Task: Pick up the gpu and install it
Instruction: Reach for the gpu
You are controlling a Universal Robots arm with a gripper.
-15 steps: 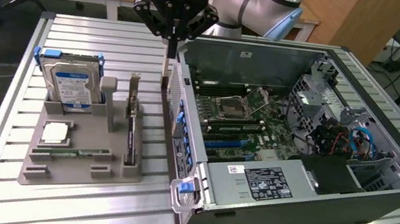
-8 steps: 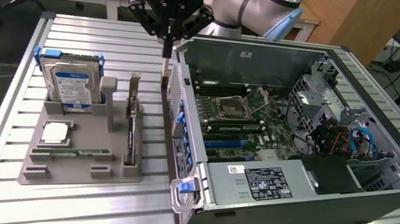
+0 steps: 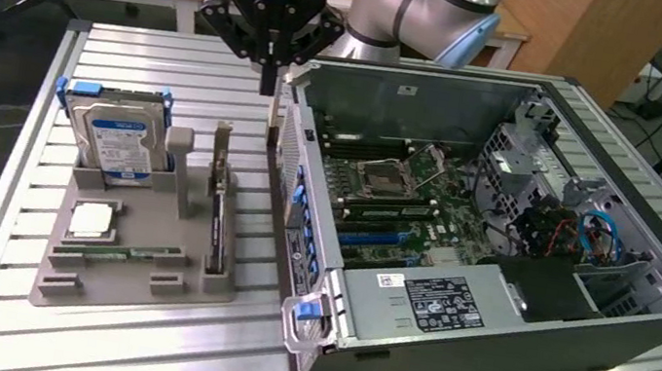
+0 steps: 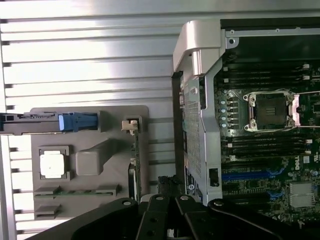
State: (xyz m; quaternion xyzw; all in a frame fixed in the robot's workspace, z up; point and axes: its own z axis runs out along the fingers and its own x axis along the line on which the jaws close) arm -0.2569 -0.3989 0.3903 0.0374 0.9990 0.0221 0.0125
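The gpu (image 3: 218, 213) is a thin dark card standing on edge in a grey holder tray (image 3: 131, 289), with its pale bracket (image 3: 222, 145) at the far end. My gripper (image 3: 270, 86) hangs above the gap between the tray and the computer case, just past the card's bracket end. Its fingers are shut with nothing between them. In the wrist view the gpu (image 4: 134, 167) appears edge-on along the rim of the tray (image 4: 90, 112), and the gripper (image 4: 168, 182) is beside it, apart from it.
The tray also holds a silver hard drive (image 3: 115, 138) with blue clips, a processor (image 3: 93, 221) and a green memory stick (image 3: 117, 255). The open computer case (image 3: 624, 333) lies to the exterior view's right, motherboard (image 3: 421, 199) exposed. All of it rests on a slatted metal table (image 3: 2, 195).
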